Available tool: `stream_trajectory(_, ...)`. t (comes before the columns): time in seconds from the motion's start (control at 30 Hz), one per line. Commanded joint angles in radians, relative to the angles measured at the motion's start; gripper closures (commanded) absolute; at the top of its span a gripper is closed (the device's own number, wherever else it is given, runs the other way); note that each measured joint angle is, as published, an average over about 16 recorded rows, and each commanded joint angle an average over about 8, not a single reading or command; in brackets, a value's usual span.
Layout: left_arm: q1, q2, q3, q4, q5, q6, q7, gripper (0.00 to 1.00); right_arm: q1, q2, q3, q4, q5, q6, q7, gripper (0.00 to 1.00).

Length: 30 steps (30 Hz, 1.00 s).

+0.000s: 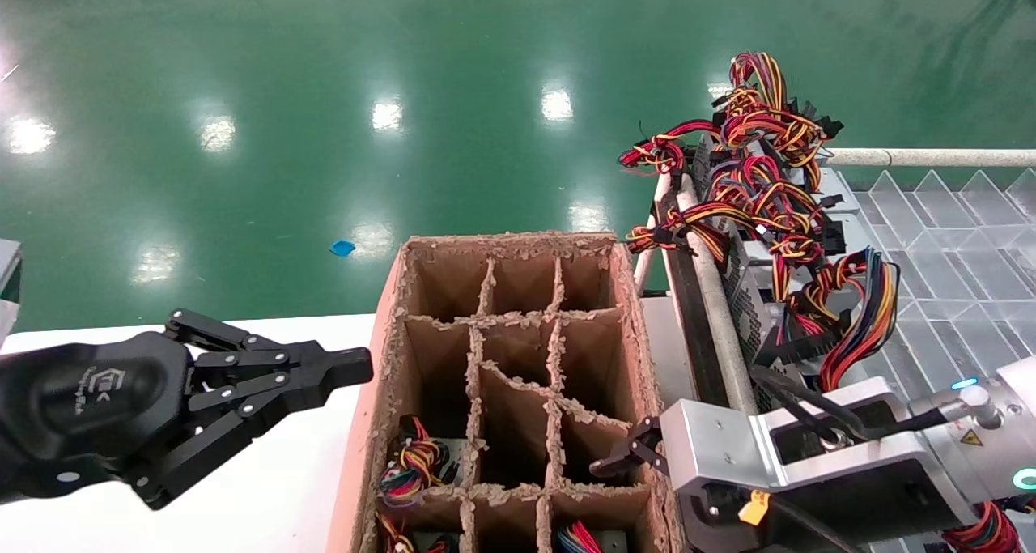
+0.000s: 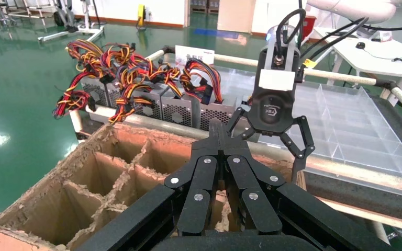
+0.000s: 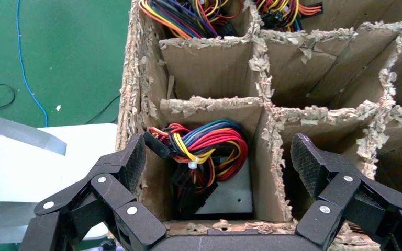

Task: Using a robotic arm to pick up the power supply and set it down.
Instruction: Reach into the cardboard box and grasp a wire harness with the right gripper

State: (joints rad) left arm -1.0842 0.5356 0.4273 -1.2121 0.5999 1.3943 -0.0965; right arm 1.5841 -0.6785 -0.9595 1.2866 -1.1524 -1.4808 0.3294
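Note:
A power supply (image 3: 225, 196), a grey metal box under a red, yellow and blue wire bundle (image 3: 204, 146), sits deep in one edge cell of the brown cardboard divider box (image 1: 388, 350). My right gripper (image 3: 221, 157) hangs open right above that cell, one finger to each side of it and nothing between them. In the head view it (image 1: 639, 456) is over the box's near right part, below its silver wrist block (image 1: 728, 448). The left gripper (image 1: 360, 367) hovers shut and empty just left of the box, pointing at it.
More power supplies with tangled wires (image 1: 761, 237) stand in a row on the rack right of the box. A clear divided tray (image 1: 955, 237) lies beyond them. Other box cells hold wire bundles (image 1: 413, 460). A white table (image 1: 267, 488) is under the left arm.

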Motion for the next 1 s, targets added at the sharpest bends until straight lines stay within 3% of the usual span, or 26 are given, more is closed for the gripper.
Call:
stream_trajectory(0.03,0.0,0.0,0.0,0.0,0.0,0.0,0.0,1.0,-0.002,0.0,0.0,-0.001,-0.002,0.003,-0.006,0.15)
stream_trajectory(0.23,0.0,0.0,0.0,0.0,0.0,0.0,0.0,1.0,0.009,-0.018,-0.013,-0.002,-0.018,-0.023,-0.015,0.9)
stream_trajectory(0.27,0.0,0.0,0.0,0.0,0.0,0.0,0.0,1.0,0.011,-0.02,-0.014,-0.003,-0.019,-0.026,-0.016,0.99)
stream_trajectory(1.0,0.0,0.0,0.0,0.0,0.0,0.0,0.0,1.0,0.011,-0.03,-0.016,-0.017,-0.024,-0.016,-0.031,1.0)
